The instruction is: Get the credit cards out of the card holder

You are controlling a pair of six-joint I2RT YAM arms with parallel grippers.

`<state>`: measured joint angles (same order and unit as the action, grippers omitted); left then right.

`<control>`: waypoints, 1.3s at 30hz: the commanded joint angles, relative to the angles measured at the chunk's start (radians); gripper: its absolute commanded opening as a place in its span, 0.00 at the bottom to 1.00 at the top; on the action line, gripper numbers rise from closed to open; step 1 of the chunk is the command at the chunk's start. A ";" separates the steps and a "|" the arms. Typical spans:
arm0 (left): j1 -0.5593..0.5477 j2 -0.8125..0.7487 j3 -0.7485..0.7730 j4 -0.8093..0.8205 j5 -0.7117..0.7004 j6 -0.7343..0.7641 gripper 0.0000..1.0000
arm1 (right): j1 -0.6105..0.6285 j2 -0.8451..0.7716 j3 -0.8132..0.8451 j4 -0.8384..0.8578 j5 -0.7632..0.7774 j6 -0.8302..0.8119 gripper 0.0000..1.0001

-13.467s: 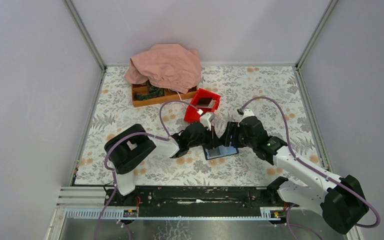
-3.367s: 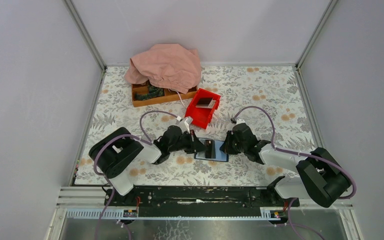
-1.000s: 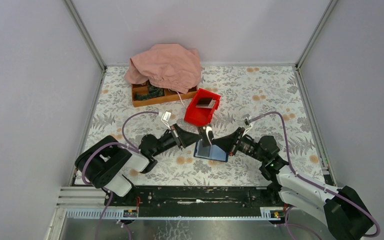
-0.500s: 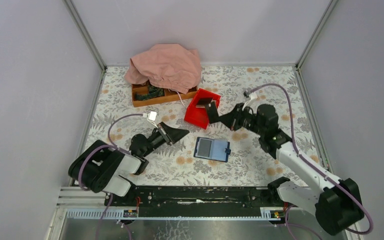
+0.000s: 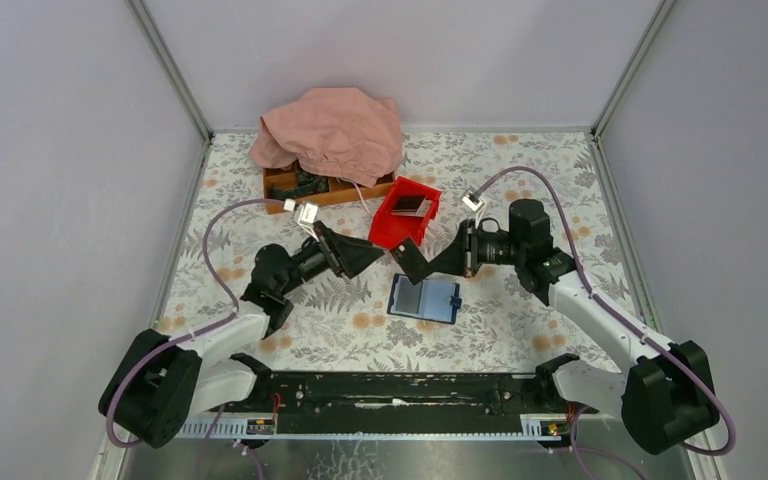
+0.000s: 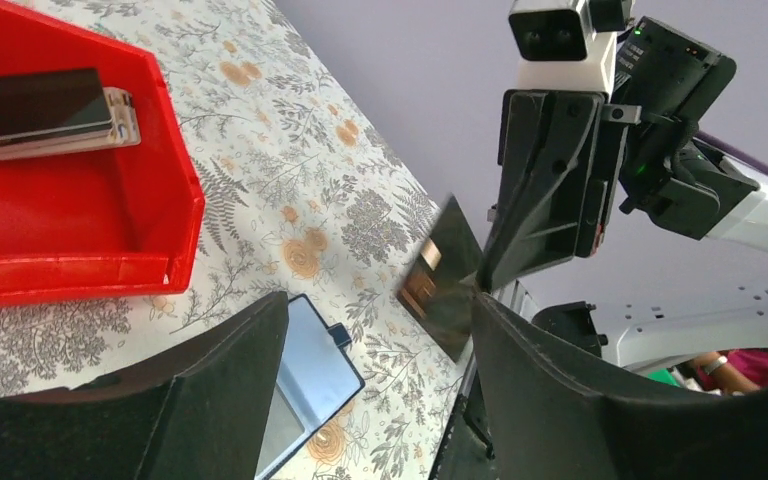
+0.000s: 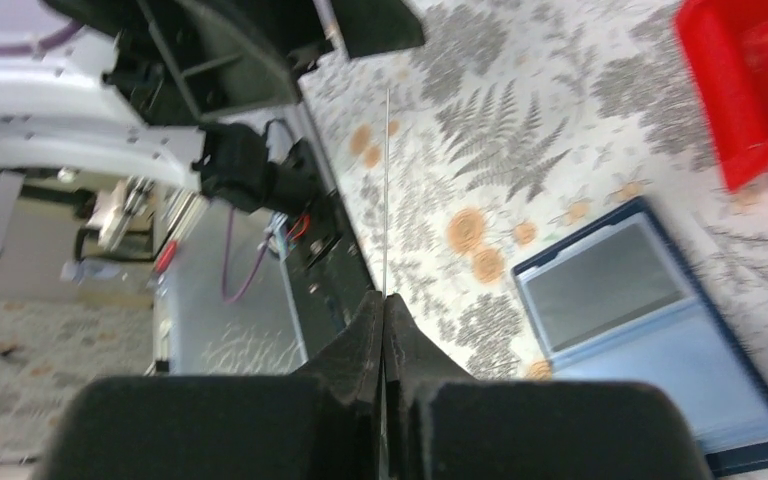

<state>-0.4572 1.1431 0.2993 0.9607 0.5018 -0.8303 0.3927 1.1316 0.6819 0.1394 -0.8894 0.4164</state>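
The card holder [image 5: 426,299] lies open and flat on the floral table; the wrist views show it too [image 6: 312,375] [image 7: 632,322]. My right gripper [image 5: 428,267] is shut on a dark credit card [image 5: 410,262], held in the air between the holder and the red bin. The left wrist view shows that card face-on [image 6: 447,290]; the right wrist view shows it edge-on as a thin line [image 7: 387,190] above the closed jaws of the right gripper [image 7: 383,300]. My left gripper [image 5: 372,254] [image 6: 380,310] is open, just left of the card, holding nothing.
A red bin [image 5: 392,232] [image 6: 80,265] [image 7: 760,100] behind the holder has two stacked cards [image 5: 409,203] [image 6: 50,112] inside. Further back stand a wooden tray [image 5: 305,200] and a pink cloth [image 5: 332,130] draped over it. Grey walls enclose the table.
The left gripper opened and drew away from the holder, then rose toward the card. The right gripper lifted the dark card off the holder, swung toward the bin, then came back nearer.
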 commanded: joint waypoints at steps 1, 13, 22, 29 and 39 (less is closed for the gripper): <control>0.006 0.000 0.052 -0.116 0.116 0.101 0.72 | 0.007 -0.059 -0.039 0.085 -0.201 0.050 0.00; 0.006 0.198 0.042 0.285 0.298 -0.142 0.58 | 0.029 -0.031 -0.044 0.125 -0.246 0.078 0.00; 0.039 0.195 0.005 0.371 0.291 -0.195 0.58 | 0.028 -0.052 -0.020 0.042 -0.216 0.026 0.00; 0.049 0.212 -0.008 0.486 0.314 -0.262 0.58 | 0.029 -0.039 -0.026 0.044 -0.215 0.028 0.00; 0.017 0.323 0.017 0.639 0.396 -0.359 0.51 | 0.028 -0.030 -0.022 0.051 -0.212 0.032 0.00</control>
<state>-0.4221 1.4345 0.2989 1.4807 0.8497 -1.1515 0.4145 1.0992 0.6254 0.1684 -1.0927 0.4553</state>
